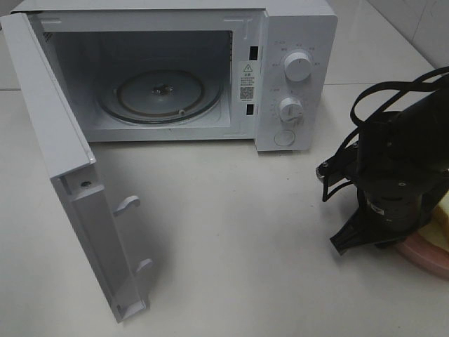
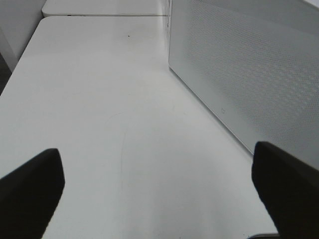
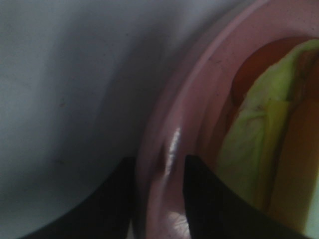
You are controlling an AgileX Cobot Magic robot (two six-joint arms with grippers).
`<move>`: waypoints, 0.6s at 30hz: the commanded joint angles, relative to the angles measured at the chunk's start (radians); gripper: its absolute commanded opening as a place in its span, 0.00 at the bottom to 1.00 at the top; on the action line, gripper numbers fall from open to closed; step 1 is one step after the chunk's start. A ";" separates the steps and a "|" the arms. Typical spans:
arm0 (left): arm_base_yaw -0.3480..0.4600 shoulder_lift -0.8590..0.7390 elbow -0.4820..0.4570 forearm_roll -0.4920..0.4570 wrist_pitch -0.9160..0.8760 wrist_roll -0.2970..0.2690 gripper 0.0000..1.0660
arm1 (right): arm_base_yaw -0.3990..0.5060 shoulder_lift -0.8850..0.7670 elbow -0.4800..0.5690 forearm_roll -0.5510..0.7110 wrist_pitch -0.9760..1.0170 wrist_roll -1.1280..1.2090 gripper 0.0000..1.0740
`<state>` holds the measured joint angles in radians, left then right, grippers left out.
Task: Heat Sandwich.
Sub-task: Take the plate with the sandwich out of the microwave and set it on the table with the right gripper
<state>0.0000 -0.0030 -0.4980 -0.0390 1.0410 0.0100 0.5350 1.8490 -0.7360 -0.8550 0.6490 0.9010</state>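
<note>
Two arms on this rig, only my right one matters now. Right gripper (image 1: 349,242) sits at the near-right of the table, straddling the left rim of the pink plate (image 3: 169,149). Wrist view: one finger outside the rim, one inside, rim between them. Gap is narrow, but I can't tell whether the pads are actually biting the rim or just bracketing it, so grip state is unclear.

Sandwich (image 3: 259,164) is on that plate, just right of my fingers, not touched by them. From the high camera only a sliver of it (image 1: 442,221) shows past the arm at the right edge. Pale green filling and orange crust show in the wrist view; its long edge looks to run roughly parallel to the fingers, though the view is too close and blurred to be sure.

Microwave (image 1: 295,70) is far-left of the plate, door (image 1: 70,210) swung fully open toward the near-left. Cavity holds only the glass turntable (image 1: 158,95), no food in it. My read: the plate has to travel left and away into that opening, so the door isn't in the path.

Left gripper (image 2: 159,199) is spread wide, holding nothing, over bare table beside the microwave's open door. It is out of the high view. Right arm is clearly the nearer one to the sandwich.
</note>
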 commanded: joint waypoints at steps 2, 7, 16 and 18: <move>0.000 -0.021 0.003 -0.005 -0.005 0.003 0.91 | -0.002 -0.028 -0.010 0.041 0.010 -0.026 0.42; 0.000 -0.021 0.003 -0.005 -0.005 0.003 0.91 | -0.002 -0.101 -0.011 0.084 0.013 -0.077 0.47; 0.000 -0.021 0.003 -0.005 -0.005 0.003 0.91 | -0.002 -0.250 -0.011 0.177 0.017 -0.223 0.68; 0.000 -0.021 0.003 -0.005 -0.005 0.003 0.91 | -0.002 -0.282 -0.011 0.206 0.024 -0.255 0.74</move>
<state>0.0000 -0.0030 -0.4980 -0.0390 1.0410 0.0100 0.5350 1.5780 -0.7440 -0.6600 0.6570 0.6710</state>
